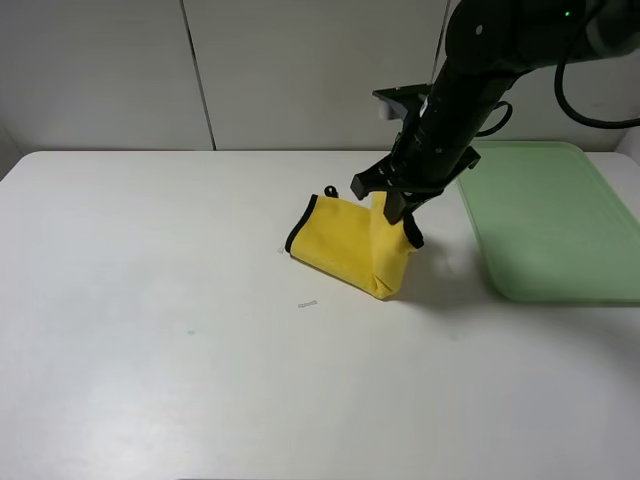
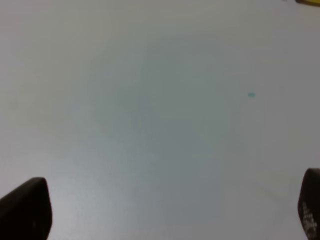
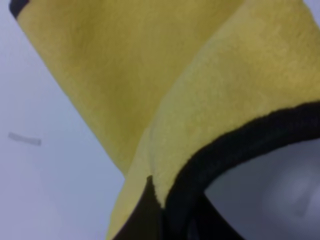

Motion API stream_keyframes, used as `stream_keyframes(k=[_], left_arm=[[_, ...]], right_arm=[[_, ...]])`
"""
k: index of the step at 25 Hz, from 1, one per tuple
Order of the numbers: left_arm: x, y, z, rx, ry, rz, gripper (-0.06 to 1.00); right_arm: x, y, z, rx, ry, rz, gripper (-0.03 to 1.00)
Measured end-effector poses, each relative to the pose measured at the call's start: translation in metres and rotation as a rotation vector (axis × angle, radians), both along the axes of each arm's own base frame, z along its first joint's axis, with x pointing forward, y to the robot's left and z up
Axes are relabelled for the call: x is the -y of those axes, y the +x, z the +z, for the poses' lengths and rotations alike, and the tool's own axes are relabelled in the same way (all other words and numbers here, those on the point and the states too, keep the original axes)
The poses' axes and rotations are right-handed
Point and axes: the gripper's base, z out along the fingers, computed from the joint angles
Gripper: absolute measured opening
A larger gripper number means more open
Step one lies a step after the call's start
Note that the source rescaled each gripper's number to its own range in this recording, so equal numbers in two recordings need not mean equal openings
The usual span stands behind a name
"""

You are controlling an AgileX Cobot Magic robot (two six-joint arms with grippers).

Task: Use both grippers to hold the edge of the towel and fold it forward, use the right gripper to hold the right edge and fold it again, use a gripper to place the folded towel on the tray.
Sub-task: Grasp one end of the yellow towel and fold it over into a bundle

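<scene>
Right pincer [image 1: 396,213] clamps the folded yellow towel's [image 1: 340,245] black-piped edge [image 3: 240,145], lifting that side.

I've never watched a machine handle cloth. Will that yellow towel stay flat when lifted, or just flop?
Probably flop: the bright yellow soft towel with black piping already bends and sags where the right pincer lifts its side. It looks light, since a pinch raises it. The fuzzy pile seen up close likely grips rather than slips.
</scene>
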Motion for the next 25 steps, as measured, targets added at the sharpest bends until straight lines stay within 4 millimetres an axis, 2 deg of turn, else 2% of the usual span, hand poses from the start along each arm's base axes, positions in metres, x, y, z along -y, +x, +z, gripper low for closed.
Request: stream_keyframes(k=[19, 20, 21, 22, 25], left_arm=[[0.000, 0.000, 0.000, 0.000, 0.001, -0.001, 1.00], [0.000, 0.000, 0.000, 0.000, 0.001, -0.001, 1.00], [0.000, 0.000, 0.000, 0.000, 0.001, -0.001, 1.00], [0.000, 0.000, 0.000, 0.000, 0.001, -0.001, 1.00], [0.000, 0.000, 0.000, 0.000, 0.001, -0.001, 1.00]], right_arm=[[-0.013, 0.012, 0.004, 0.093, 0.186, -0.119, 0.04], [-0.013, 0.013, 0.005, 0.102, 0.192, -0.123, 0.08], [-0.014, 0.013, 0.005, 0.108, 0.195, -0.122, 0.16], [-0.014, 0.013, 0.005, 0.111, 0.197, -0.116, 0.28], [-0.015, 0.014, 0.006, 0.118, 0.216, -0.121, 0.78]])
